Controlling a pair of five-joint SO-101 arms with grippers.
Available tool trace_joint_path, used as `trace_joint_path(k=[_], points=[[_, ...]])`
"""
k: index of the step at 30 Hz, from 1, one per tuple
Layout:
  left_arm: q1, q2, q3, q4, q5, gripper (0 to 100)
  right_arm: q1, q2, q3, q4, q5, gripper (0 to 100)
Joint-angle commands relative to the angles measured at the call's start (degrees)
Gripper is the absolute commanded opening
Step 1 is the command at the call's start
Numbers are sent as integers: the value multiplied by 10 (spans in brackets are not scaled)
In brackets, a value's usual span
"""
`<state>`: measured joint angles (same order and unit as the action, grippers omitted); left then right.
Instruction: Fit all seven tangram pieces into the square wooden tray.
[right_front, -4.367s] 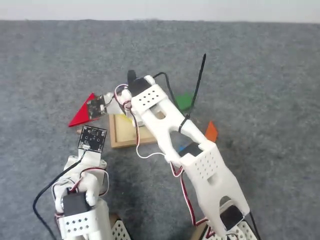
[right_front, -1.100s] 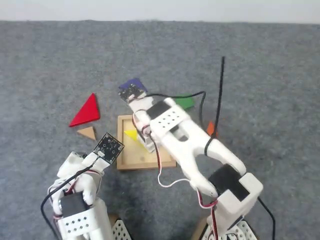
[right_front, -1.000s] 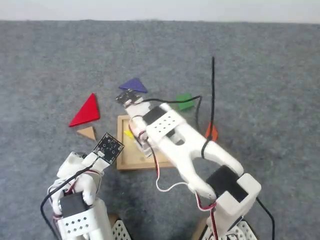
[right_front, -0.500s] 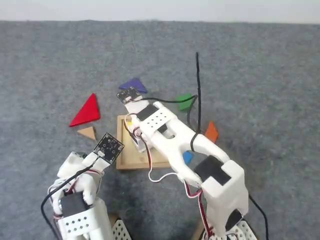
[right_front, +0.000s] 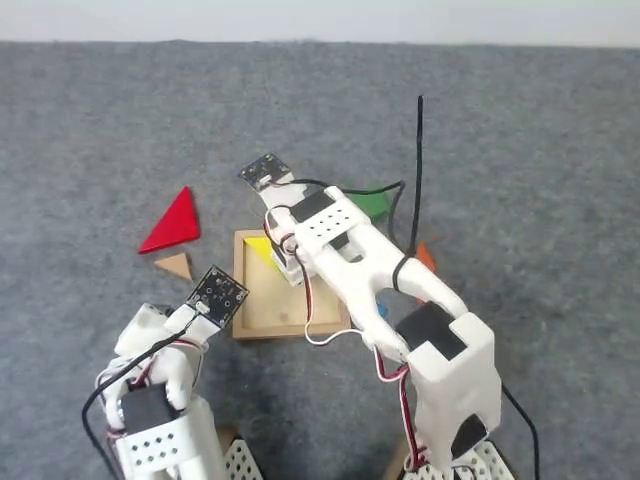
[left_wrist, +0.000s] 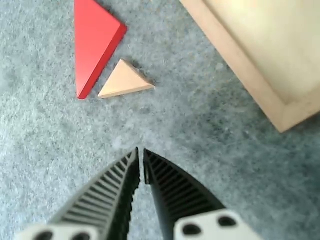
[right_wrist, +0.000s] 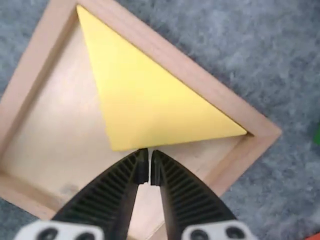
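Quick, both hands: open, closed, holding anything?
Left hand: closed, empty.
Right hand: closed, empty, tips at the yellow triangular piece in the square wooden tray.

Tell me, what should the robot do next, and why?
Probably lift the right claw away from the tray. It is shut and empty, and the yellow triangle already sits inside, along one rim. The red triangle, tan triangle and green piece lie on the carpet, waiting.

We look down from high over the carpet (right_front: 520, 150); both wrist cameras sit close, facing down, sharing the tray (right_front: 265, 312) (left_wrist: 240, 55) (right_wrist: 200, 82), seemingly different corners.
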<state>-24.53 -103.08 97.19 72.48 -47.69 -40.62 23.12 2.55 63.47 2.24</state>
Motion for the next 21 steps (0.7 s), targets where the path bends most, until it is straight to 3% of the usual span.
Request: trace_joint_path(k=[1, 6, 12, 17, 21], points=[[-3, -11, -8, -11, 9, 14, 14, -14, -32, -12, 17, 20], [-4, -11, -8, -13, 9, 14, 22, -62, -26, 31, 62, 18], [-7, -11, -32, -14, 11, 14, 23, -263, 91, 56, 68, 7], [-59, -8, -179, -32, 146, 15, 79, -456, 251, -17, 62, 7], [-62, 6, -218, -86, 151, 15, 104, -550, 392, -116, 59, 7]])
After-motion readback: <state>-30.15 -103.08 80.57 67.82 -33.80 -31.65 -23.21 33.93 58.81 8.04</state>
